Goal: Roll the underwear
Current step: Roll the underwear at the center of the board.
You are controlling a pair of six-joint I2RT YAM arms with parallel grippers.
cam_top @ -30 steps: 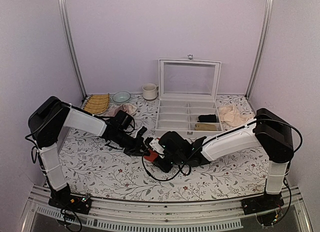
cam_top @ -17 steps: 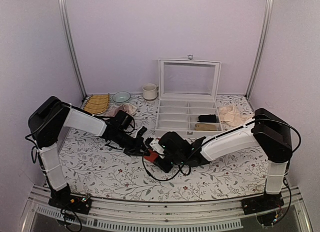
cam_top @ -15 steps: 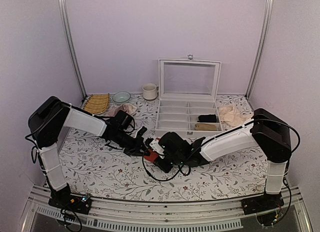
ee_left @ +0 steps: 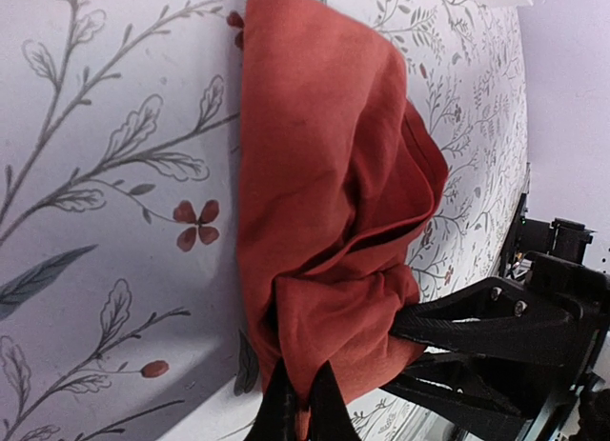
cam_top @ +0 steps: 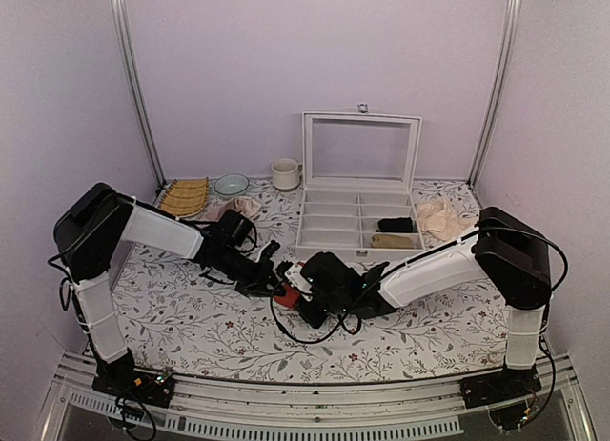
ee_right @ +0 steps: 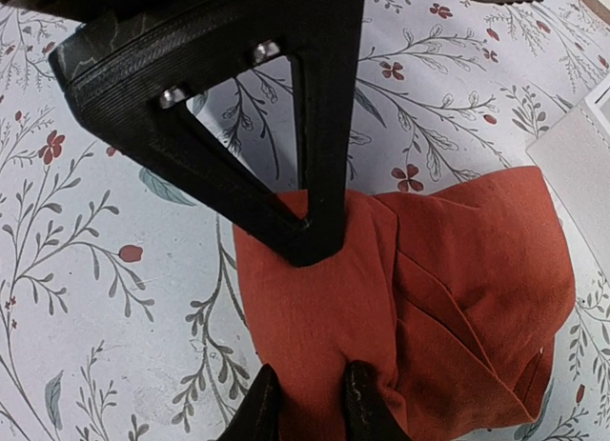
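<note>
Underwear [cam_top: 284,295] on table [cam_top: 191,319], between left end effector [ee_left: 298,403] and right end effector [ee_right: 307,405]; box [cam_top: 329,243] behind; cup [cam_top: 284,174] behind-left.

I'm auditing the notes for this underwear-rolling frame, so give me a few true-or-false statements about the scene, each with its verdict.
1. The underwear lies bunched on the table, outside the box. True.
2. The white compartment box has its lid shut. False: the lid stands open.
3. The left end effector pinches a fold of the underwear. True.
4. The right end effector is raised well clear of the underwear. False: it is down at the bundle, with fabric between its fingers.
5. The mug stands to the right of the box. False: it stands to its left, by the back wall.
</note>
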